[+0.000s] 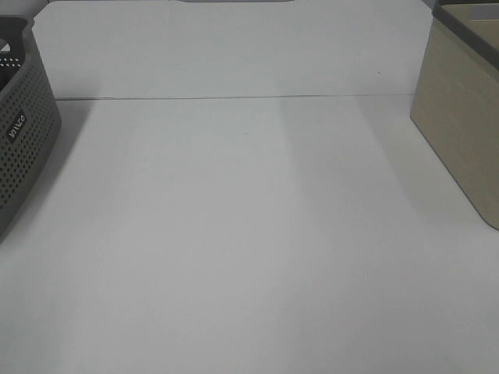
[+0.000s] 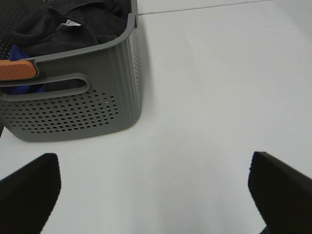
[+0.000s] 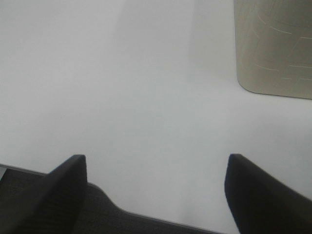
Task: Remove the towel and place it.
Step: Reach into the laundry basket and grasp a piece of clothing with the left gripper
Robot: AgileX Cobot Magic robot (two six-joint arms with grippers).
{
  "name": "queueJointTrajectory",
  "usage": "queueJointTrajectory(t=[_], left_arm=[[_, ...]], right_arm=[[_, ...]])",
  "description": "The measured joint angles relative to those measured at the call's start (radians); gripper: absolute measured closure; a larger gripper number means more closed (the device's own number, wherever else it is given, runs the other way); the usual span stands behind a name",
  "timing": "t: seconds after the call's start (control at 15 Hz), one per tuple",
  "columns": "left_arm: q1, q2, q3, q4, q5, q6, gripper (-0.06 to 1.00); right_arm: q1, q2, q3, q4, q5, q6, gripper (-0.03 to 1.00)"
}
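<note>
The dark navy-black towel (image 2: 73,22) lies crumpled inside a grey perforated basket (image 2: 87,112), with a white label showing and a bit of blue cloth beneath it. The basket also shows at the left edge of the exterior high view (image 1: 23,148), where the towel is hidden. My left gripper (image 2: 153,190) is open and empty, well above the white table a short way in front of the basket. My right gripper (image 3: 156,190) is open and empty, over the table near its front edge. Neither arm shows in the exterior high view.
A beige bin (image 1: 464,132) stands at the right of the table and shows in the right wrist view (image 3: 273,48). An orange strip (image 2: 17,69) sits on the basket's rim. The white table (image 1: 249,234) lies between the two containers.
</note>
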Motion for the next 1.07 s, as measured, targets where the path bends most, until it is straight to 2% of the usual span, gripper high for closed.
queueJointTrajectory(t=[1.07], left_arm=[[0.000,0.000,0.000,-0.007,0.000,0.006,-0.05]], right_arm=[[0.000,0.000,0.000,0.000,0.000,0.000,0.20]])
